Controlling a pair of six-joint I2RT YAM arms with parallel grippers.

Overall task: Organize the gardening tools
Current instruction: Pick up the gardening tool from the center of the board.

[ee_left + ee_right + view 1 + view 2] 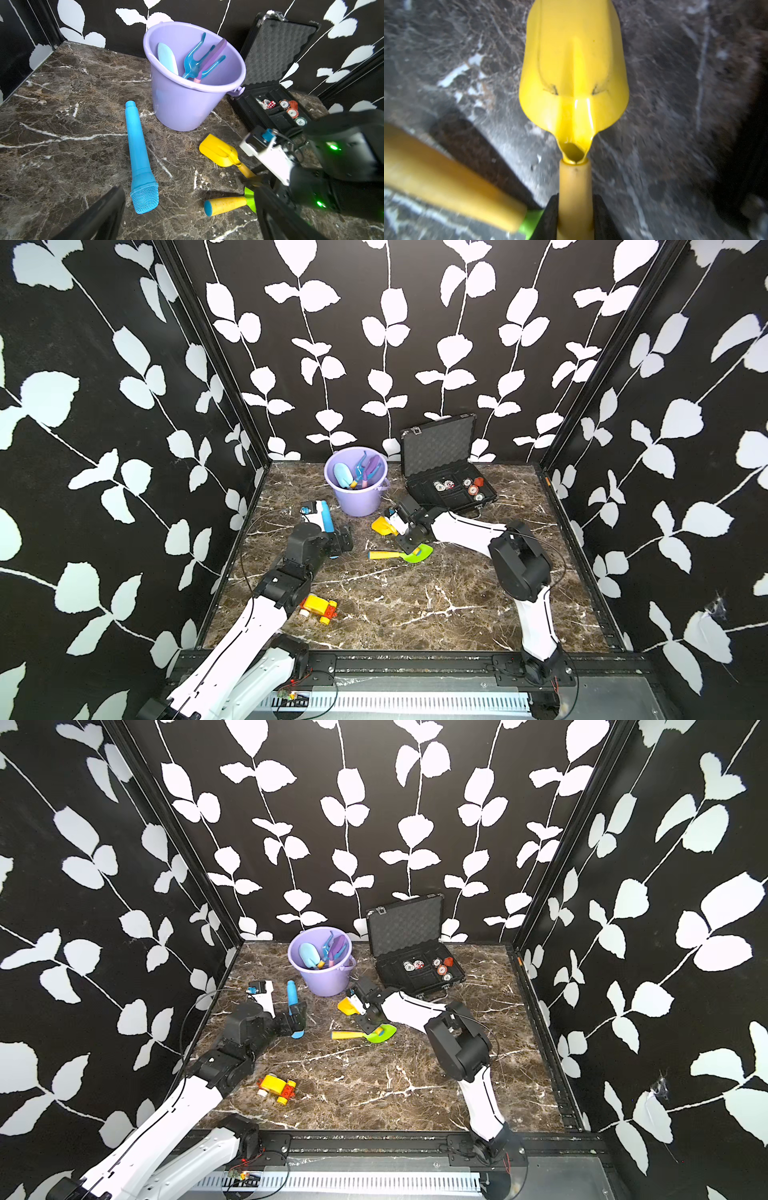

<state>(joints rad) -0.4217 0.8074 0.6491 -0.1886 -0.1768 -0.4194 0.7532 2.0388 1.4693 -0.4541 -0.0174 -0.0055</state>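
My R gripper (575, 200) was clamped on the handle of the yellow scoop (573, 68). The R wrist cam showed both black pads (549, 218) tight against the handle, w/ the blade pointing away from me. In both top views my own wrist hid that grip and only the blade and the handle's blue-tipped end stuck out. The scoop lay mid-tabletop (415, 605), toward the back edge, just in front of the purple bucket (176, 104). Couldn't tell if it was off the surface.

The green trowel (417, 553) lay just in front of the scoop, its yellow handle toward the left edge. The R wrist cam caught only that handle and a bit of the green, blurred.

My L gripper (188, 191) was spread wide w/ nothing in it, over the head end of the blue mic (139, 149). Only the L wrist cam showed the mic's mesh head.

That cam also looked into the bucket best: pale-blue spade (167, 58), teal fork (195, 60) and purple trowel (214, 54), all blade-up.

An open case (449, 472) w/ chips (473, 489) sat at the back edge. The toy car (319, 606), near the front-left corner, showed only in the top views.
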